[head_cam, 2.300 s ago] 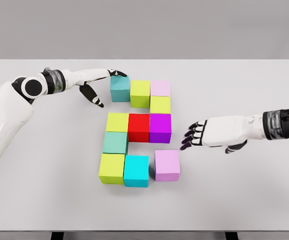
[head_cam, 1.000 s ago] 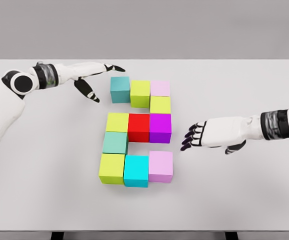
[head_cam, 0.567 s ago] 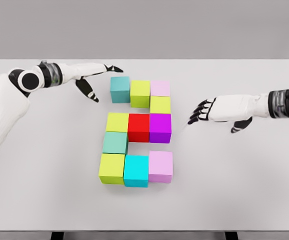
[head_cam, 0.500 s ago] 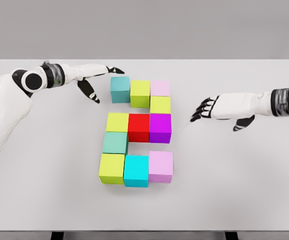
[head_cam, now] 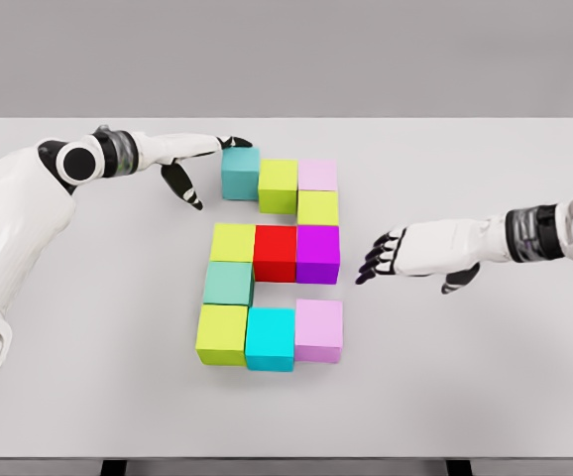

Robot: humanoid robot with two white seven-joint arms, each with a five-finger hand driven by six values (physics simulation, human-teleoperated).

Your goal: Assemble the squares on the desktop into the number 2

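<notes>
Your left hand (head_cam: 199, 159) reaches in from the far left with its fingers stretched flat and holding nothing; the fingertips sit right at the far-left edge of the teal cube (head_cam: 240, 174), touching it or nearly so. Your right hand (head_cam: 405, 254) hovers to the right of the figure, fingers loosely spread and empty, its dark fingertips near the purple cube (head_cam: 317, 254) but apart from it.

The squares lie mid-table (head_cam: 485, 377) and already read as a 2: teal, lime (head_cam: 278, 185) and pale pink (head_cam: 317, 176) along the far row, a yellow-green cube (head_cam: 317, 208) below the pink, then yellow (head_cam: 232, 242), red (head_cam: 276, 253) and purple across the middle, a green-teal cube (head_cam: 228, 284) on the left, and lime (head_cam: 222, 334), cyan (head_cam: 270, 338) and lilac (head_cam: 318, 330) along the near row.

The teal cube sits slightly farther back than the lime one beside it. If you push it hard or off-centre, it may twist or shove the whole far row rightward and skew the figure. A careless sweep by the right hand could knock the purple cube into the red.
</notes>
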